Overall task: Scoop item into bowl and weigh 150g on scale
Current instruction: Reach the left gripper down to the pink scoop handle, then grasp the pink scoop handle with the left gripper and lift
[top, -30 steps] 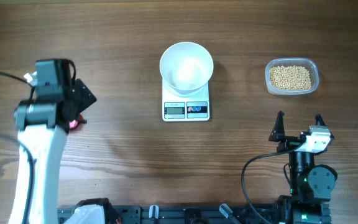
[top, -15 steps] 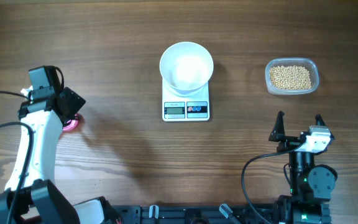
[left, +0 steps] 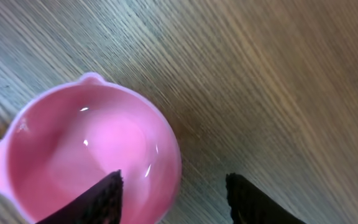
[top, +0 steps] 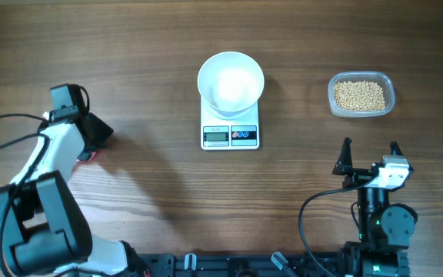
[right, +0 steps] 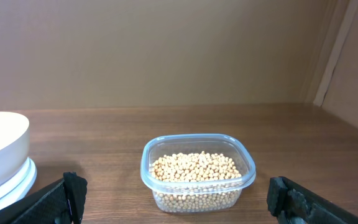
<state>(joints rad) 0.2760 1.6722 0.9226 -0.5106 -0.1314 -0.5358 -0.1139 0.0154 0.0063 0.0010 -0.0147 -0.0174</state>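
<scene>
Now left gripper bent low over a pink scoop, right gripper parked wide open
Left jaws apart, astride the scoop's rim, its handle cut off; farther off, bowl on scale, beans in clear tub

One wooden table carries one round plain white bowl, one small white rectangular digital kitchen scale, one clear rectangular plastic tub and one round pink plastic scoop. The small round tan-yellow beans form one loose heap (far too many grains to count). There are two robot arms, a white-and-black left arm and a black right arm. Each ends in one gripper, the left gripper and the right gripper, with two black fingers apiece, four in all.
</scene>
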